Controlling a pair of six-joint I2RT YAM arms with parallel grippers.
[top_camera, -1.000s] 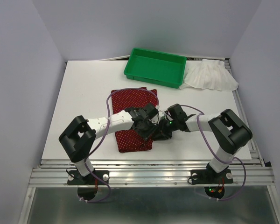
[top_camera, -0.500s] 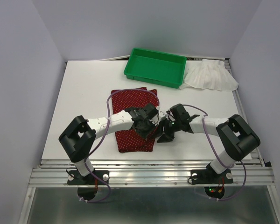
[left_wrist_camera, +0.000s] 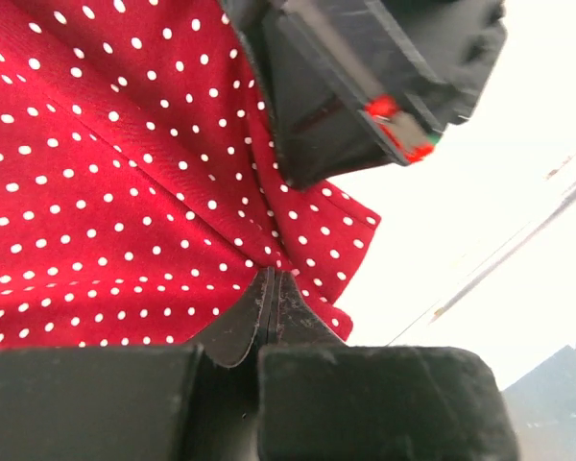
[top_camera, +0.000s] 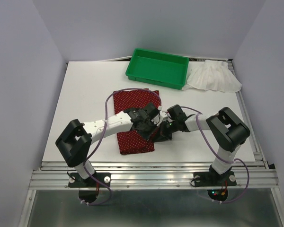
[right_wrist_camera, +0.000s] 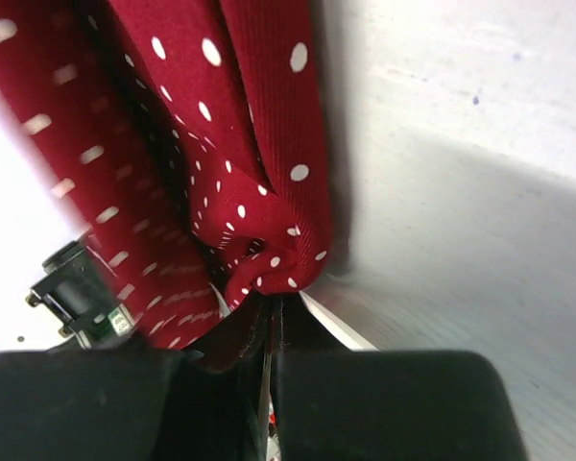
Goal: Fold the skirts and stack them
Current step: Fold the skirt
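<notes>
The red skirt [top_camera: 132, 101] lay flat on the table [top_camera: 85, 104] near its centre, as a long folded panel running from 12 o'clock to 6 o'clock and slightly tilted. Both arms reached inward and met at the panel's 3 o'clock edge, toward its near end. The left gripper [top_camera: 149, 124] came in from 9 o'clock across the cloth. In the left wrist view its fingertips were pressed together with no gap, and a small pucker of dotted cloth was pinched between them at the skirt's edge. The right gripper [top_camera: 164, 131] came in from 3 o'clock, just beside the left gripper. In the right wrist view its fingers were likewise closed, and a bunched fold of red cloth was clamped between them and stood up from the table surface. The black body of the right gripper filled the upper part of the left wrist view, close above the cloth. The white skirt [top_camera: 213, 78] lay spread at 1 o'clock, at the far right corner of the table, well apart from both grippers. It rested just beside the 3 o'clock end of the green tray [top_camera: 132, 71]. The tray sat at 12 o'clock, beyond the far end of the red skirt and apart from it.
</notes>
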